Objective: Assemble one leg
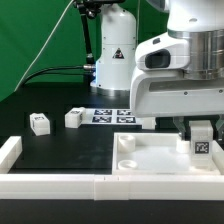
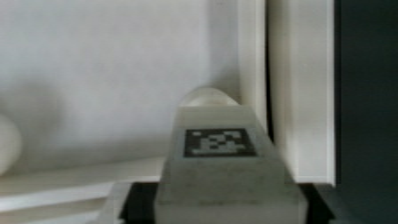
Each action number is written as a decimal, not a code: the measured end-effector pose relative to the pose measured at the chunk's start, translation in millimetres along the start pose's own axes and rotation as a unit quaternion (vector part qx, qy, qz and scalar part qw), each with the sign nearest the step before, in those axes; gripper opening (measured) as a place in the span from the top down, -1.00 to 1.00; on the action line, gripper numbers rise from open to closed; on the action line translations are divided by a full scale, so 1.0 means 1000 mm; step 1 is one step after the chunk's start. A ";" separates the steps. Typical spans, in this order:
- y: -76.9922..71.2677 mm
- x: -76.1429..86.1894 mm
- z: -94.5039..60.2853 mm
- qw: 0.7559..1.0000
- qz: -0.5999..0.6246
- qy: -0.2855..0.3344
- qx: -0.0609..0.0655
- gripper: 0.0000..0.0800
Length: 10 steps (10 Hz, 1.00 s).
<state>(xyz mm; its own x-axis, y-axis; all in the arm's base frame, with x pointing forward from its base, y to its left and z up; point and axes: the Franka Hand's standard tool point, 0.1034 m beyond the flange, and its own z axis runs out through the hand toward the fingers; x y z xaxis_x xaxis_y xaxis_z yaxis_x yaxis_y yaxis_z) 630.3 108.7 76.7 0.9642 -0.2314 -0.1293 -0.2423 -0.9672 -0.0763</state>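
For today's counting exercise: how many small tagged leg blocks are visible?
3: two legs on the table at the exterior view's left, one leg in the end effector above the white panel. Others may be hidden.

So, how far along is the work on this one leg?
Done: one leg is off the table, gripped by the gripper. In hand: it hangs upright over the white panel, near its corner on the exterior view's right. Left: seating it in the panel; whether it already touches cannot be told. Two other legs lie loose on the table.
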 end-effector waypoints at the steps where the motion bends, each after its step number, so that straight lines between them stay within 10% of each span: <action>1: -0.005 -0.003 0.001 0.997 0.074 0.000 -0.002 0.27; 8: -0.012 -0.005 0.002 0.904 0.427 0.011 -0.012 0.27; 10: -0.012 -0.005 0.003 0.918 0.396 0.010 -0.012 0.04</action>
<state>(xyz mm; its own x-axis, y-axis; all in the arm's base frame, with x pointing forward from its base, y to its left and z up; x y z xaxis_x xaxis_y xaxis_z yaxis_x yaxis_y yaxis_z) 627.5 121.8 75.3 0.4884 -0.8649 -0.1161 -0.8661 -0.4967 0.0563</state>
